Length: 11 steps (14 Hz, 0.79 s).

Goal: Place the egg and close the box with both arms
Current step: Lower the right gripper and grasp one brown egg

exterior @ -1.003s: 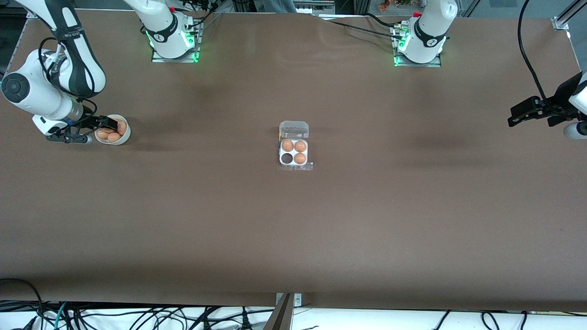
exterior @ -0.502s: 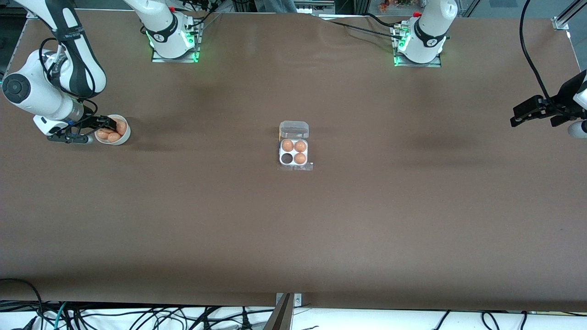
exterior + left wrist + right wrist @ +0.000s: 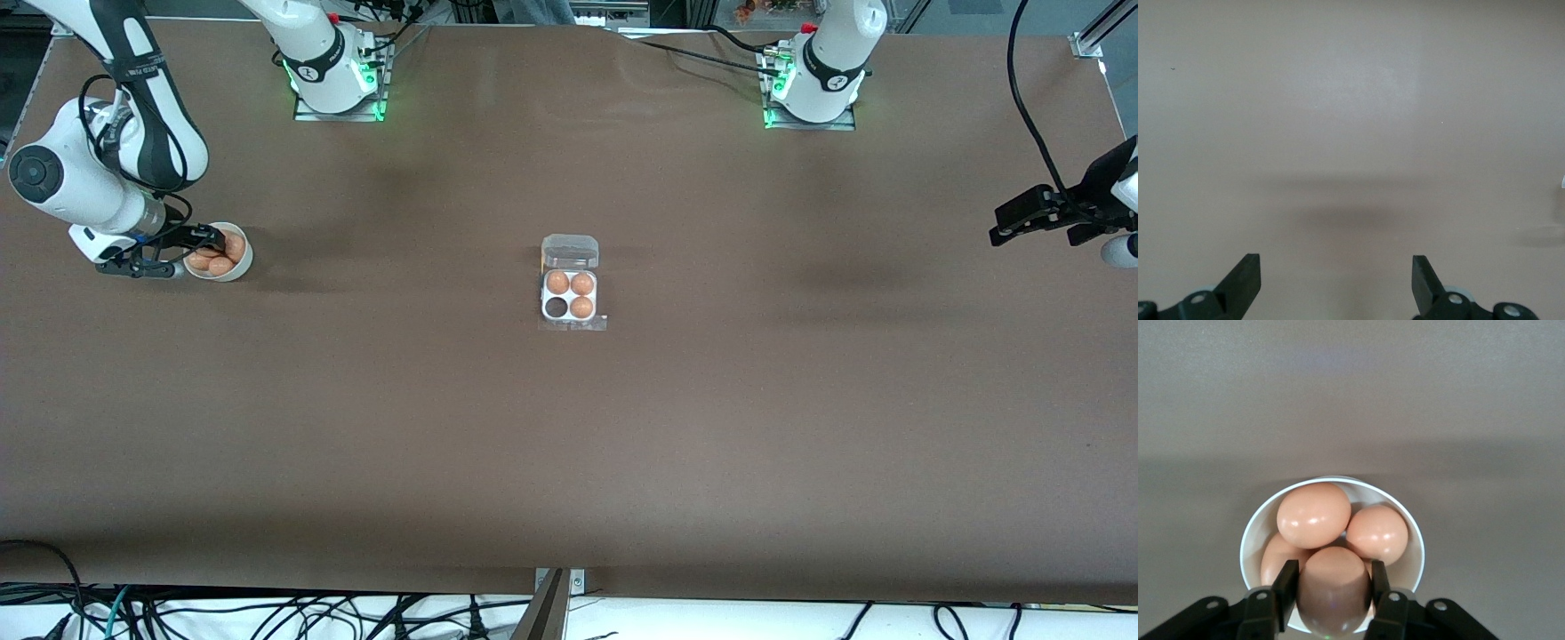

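Observation:
My right gripper (image 3: pixel 1333 577) reaches into a round white bowl (image 3: pixel 242 267) at the right arm's end of the table and is shut on an orange-brown egg (image 3: pixel 1333 590), both fingers pressed against its sides. Other eggs (image 3: pixel 1313 515) lie in the bowl (image 3: pixel 1255 533) under it. The box (image 3: pixel 569 294) sits at the table's middle, clear lid (image 3: pixel 570 251) folded back, three eggs (image 3: pixel 557 283) in its white tray and one cell (image 3: pixel 556 308) dark and vacant. My left gripper (image 3: pixel 1003 227) waits open over bare table at the left arm's end, its fingers (image 3: pixel 1245 280) spread wide with nothing between them.
The brown table (image 3: pixel 569 444) stretches wide around the box. The two green-lit arm bases (image 3: pixel 338 80) stand along the table edge farthest from the front camera. Cables hang below the nearest table edge.
My right gripper's fingers have shut on an egg in the bowl. The left arm held still.

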Available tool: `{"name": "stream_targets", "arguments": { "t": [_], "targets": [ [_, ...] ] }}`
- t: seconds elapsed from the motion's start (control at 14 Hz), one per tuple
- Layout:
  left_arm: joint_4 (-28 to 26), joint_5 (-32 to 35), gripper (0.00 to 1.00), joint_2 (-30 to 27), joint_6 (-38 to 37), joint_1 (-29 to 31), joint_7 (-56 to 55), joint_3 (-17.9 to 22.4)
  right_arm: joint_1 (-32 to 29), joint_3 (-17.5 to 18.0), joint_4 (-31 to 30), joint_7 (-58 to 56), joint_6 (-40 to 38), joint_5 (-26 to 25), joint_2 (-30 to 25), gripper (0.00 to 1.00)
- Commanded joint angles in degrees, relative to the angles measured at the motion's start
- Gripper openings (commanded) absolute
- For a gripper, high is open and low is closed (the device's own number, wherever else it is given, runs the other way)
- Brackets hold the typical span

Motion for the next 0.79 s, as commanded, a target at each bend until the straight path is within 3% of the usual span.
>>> {"name": "stream_targets", "arguments": {
  "t": [0.0, 0.72],
  "targets": [
    [1.5, 1.3, 1.0, 0.5, -0.4, 0.4, 0.6, -0.5, -0.1, 0.2, -0.6, 0.2, -0.3, 0.4, -0.4, 0.42],
    [1.5, 1.2, 1.0, 0.8, -0.4, 0.4, 0.6, -0.5, 0.4, 1.3, 4.7, 0.0, -8.0, 0.5, -1.1, 0.38]
  ]
}}
